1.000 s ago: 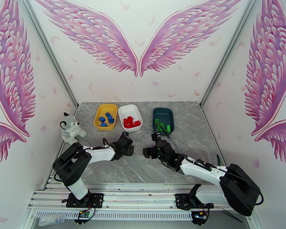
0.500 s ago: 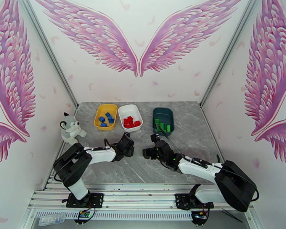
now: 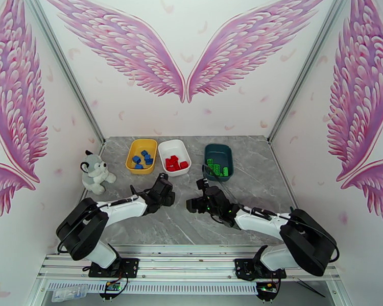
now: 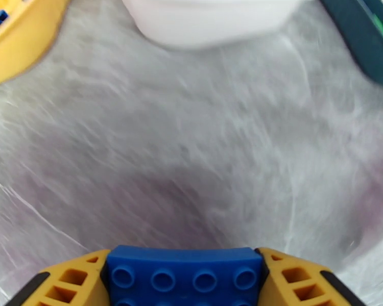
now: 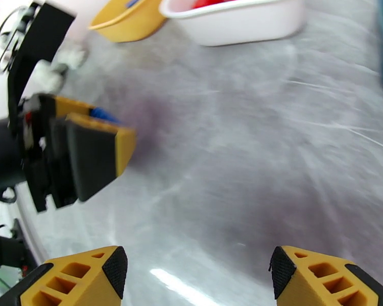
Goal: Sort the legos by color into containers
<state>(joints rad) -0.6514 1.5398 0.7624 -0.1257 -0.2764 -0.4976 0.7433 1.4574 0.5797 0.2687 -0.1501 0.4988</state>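
From above, the left fingers (image 3: 163,189) are seen near the white tray (image 3: 181,149). The yellow tray (image 3: 131,151), holding blue legos (image 3: 142,158), lies just beyond to the left.

At the left wrist, a blue brick (image 4: 184,269) is clamped between the fingers. It should be carried over the yellow rim and released low.

At the right wrist, the right fingers (image 5: 84,276) stand wide and empty over the table (image 5: 242,149), and are best kept aside.

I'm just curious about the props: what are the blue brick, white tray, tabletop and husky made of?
The blue brick looks like hard moulded plastic, smooth with crisp round studs. The white tray is probably plastic too: rounded one-piece walls with a slight sheen. The tabletop has a grey veined marble look; stone or printed laminate, I can't tell. The husky looks like soft plush fabric, with a fuzzy outline.
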